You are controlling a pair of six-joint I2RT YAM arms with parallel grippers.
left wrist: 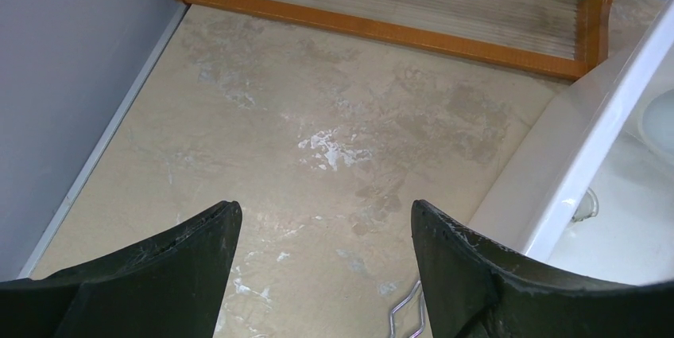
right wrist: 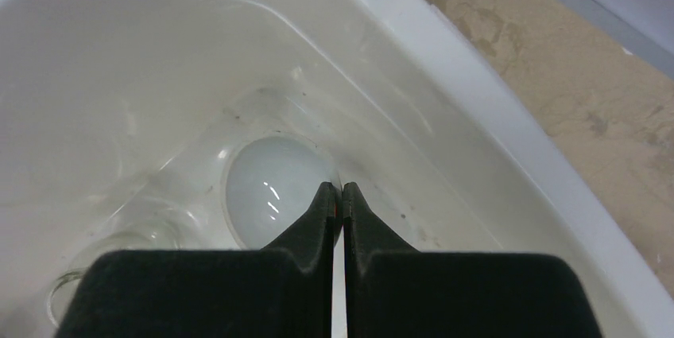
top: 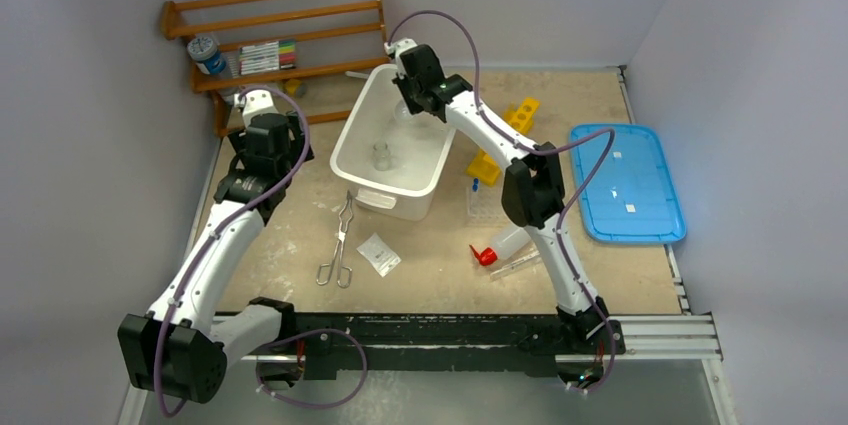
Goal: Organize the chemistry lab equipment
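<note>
A white bin (top: 350, 160) stands mid-table with a tiny clear glass jar (top: 381, 155) in it. My right gripper (right wrist: 342, 188) hangs over the bin's far end, shut on the edge of a clear round dish (right wrist: 270, 187). My left gripper (left wrist: 326, 215) is open and holds nothing, high over the bare table between the wooden rack and the bin. Metal tongs (top: 340, 245) lie in front of the bin, and their tip (left wrist: 405, 314) shows by the left fingers. A squeeze bottle with a red cap (top: 500, 247) and a thin tube (top: 515, 265) lie near the right arm.
A wooden rack (top: 280, 45) at the back left holds coloured markers (top: 267, 55) and a blue-lidded jar (top: 206, 53). A small flat packet (top: 379, 254) lies beside the tongs. A yellow holder (top: 505, 135) sits right of the bin, a blue lid (top: 625, 180) further right.
</note>
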